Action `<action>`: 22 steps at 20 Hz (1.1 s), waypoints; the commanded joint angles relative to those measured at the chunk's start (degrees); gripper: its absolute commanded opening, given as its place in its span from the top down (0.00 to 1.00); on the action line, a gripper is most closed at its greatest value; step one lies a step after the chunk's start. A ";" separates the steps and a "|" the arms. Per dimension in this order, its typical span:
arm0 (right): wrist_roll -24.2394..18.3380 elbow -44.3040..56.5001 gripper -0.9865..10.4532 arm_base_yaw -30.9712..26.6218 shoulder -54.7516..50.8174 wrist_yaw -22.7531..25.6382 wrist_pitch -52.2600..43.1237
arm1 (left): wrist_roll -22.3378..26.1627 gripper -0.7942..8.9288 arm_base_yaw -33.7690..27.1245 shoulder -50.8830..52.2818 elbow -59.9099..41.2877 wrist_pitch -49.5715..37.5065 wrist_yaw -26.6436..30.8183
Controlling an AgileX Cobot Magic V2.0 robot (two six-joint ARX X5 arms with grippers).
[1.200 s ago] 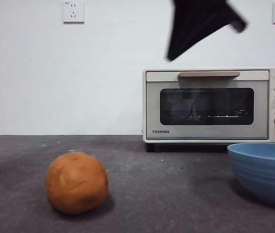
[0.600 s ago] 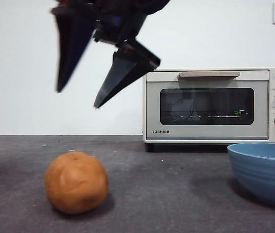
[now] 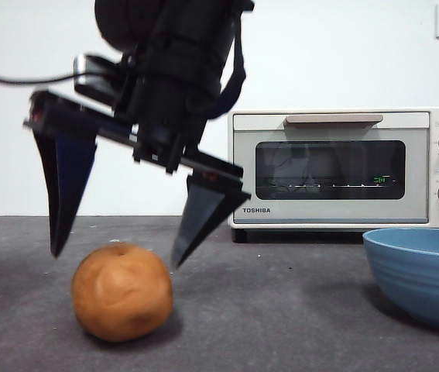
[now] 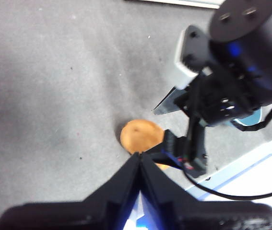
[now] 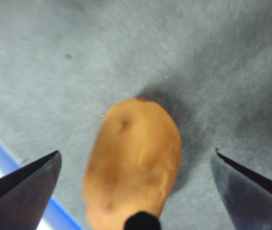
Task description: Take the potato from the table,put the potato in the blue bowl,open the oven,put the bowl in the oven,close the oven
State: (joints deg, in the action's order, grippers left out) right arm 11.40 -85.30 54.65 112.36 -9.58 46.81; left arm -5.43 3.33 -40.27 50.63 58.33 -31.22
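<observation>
Right claw (image 3: 114, 256) hangs spread wide just above the potato (image 3: 122, 292), one jaw tip at the potato's 11 o'clock, the other at its 1 o'clock in the front view; neither tip touches the skin. Right wrist view: potato (image 5: 133, 160) sits between the two jaws w/ bare bench on both sides. Potato rests on the dark grey bench (image 3: 281, 310), nearest the front camera. Blue bowl (image 3: 420, 275) stands on the bench at 3 o'clock from the potato, well apart, cut by the frame edge. Farther back, at the potato's 2 o'clock, the Toshiba oven (image 3: 347, 167) w/ door shut, against the white wall. Left claw (image 4: 139, 160) is held high over the bench, jaws pressed together, looking down on the right arm and potato (image 4: 140, 135).
</observation>
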 commanded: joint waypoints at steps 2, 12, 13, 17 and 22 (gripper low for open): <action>1.90 -0.04 0.31 0.61 2.19 -0.04 -0.02 | 1.18 0.92 0.13 0.13 0.13 -0.09 0.46; 2.58 -0.11 0.92 1.22 2.10 -0.04 3.98 | 1.16 0.92 0.13 0.13 0.13 0.33 2.91; 2.49 -0.33 0.92 1.18 1.20 0.00 5.27 | 1.16 0.92 0.13 0.15 0.13 0.79 2.93; 0.96 -0.59 0.92 1.09 -7.30 1.95 9.07 | 1.38 0.92 0.13 0.15 0.13 2.14 2.93; 0.52 -0.59 0.91 0.17 -20.35 5.01 14.99 | 1.60 0.92 0.13 0.13 0.13 2.03 2.95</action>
State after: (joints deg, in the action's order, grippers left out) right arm 12.40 -86.08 54.89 91.96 -4.69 61.76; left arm -4.80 3.33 -40.27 50.63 60.42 -28.18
